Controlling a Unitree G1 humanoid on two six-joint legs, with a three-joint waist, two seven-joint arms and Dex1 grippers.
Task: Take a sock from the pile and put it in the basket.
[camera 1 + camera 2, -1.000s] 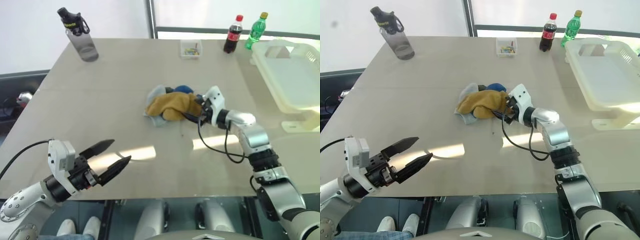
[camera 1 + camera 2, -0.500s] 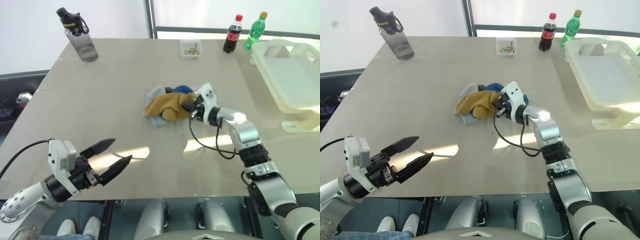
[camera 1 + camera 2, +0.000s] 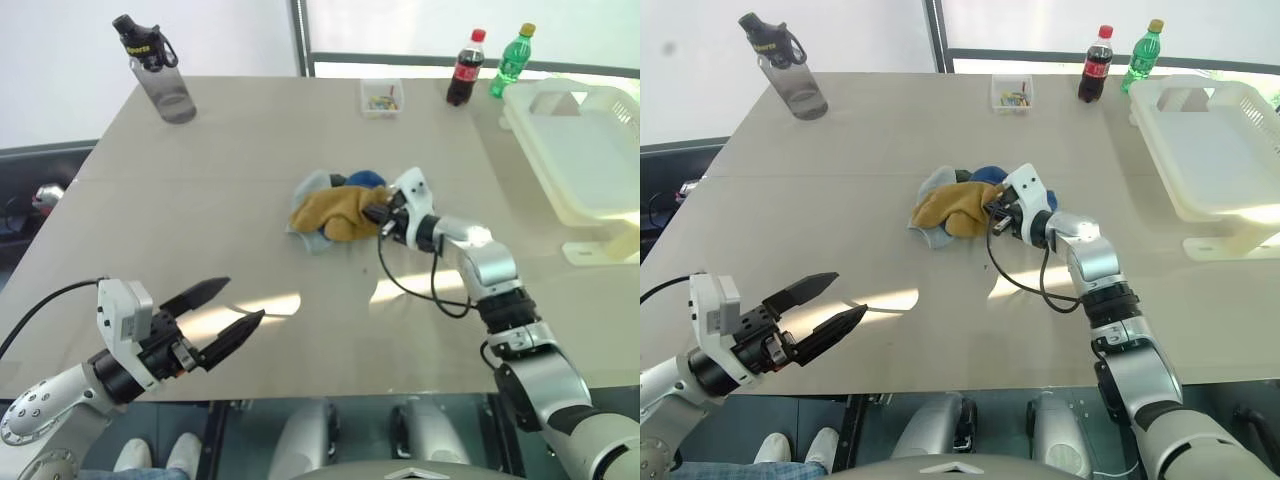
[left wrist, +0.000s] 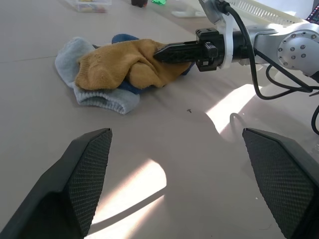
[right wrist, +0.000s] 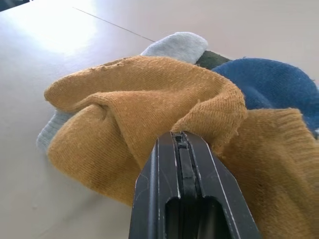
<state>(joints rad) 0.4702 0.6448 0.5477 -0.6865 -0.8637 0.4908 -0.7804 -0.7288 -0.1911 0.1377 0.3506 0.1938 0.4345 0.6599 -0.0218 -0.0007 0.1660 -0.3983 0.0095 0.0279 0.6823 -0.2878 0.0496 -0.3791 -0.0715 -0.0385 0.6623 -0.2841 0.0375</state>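
Right fingers point(image 5: 180, 144) pinched shut on mustard sock point(image 3: 335, 212) in pile point(image 3: 325, 232), mid-bench point(image 3: 250, 160); left fingers point(image 3: 213, 291) spread wide, empty.

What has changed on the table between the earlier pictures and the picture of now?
The right gripper pushed a little further into the pile and closed; its fingers are now shut on a fold of the mustard sock, which bunched up slightly. The sock is not lifted. The left gripper stayed open and in place; the basket and the bottles did not move.
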